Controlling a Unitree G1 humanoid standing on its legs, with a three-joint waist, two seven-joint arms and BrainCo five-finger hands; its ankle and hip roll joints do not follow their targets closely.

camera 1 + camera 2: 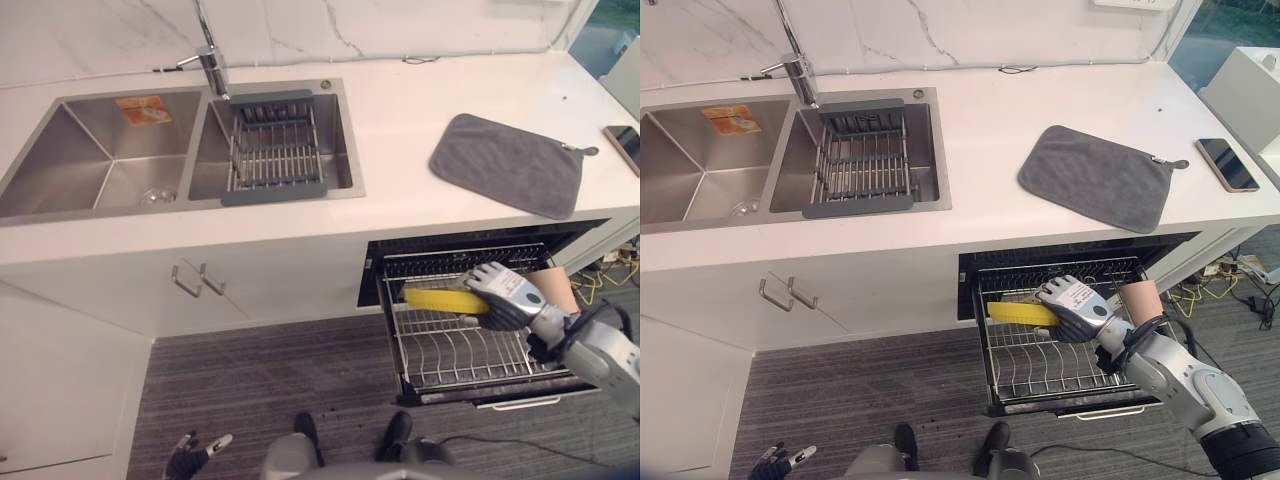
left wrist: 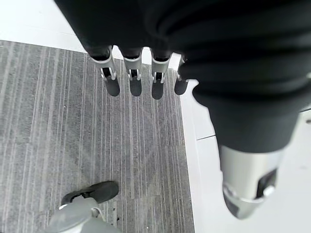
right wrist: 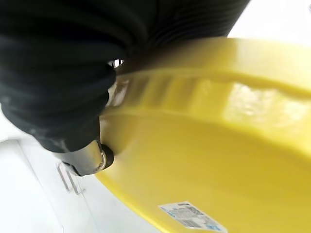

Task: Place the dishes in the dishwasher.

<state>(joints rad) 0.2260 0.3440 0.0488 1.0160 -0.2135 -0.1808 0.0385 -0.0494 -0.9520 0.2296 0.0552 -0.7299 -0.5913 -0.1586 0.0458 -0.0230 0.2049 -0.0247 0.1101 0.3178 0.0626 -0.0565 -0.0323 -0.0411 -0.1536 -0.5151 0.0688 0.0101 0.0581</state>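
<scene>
One yellow plate here, and the right hand has its fingers clamped on the rim, holding it steeply tilted just over the pulled-out dishwasher rack, toward the back. The left hand hangs low over the floor, far from the rack, fingers straight and apart. Up on the desk above the rack: one grey mat and one phone. One drying basket sits in the sink.

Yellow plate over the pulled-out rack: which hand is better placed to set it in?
Right. The right hand already grips the yellow plate directly above the dishwasher rack. The left hand hangs low over the floor, fingers straight, far from the rack.
</scene>
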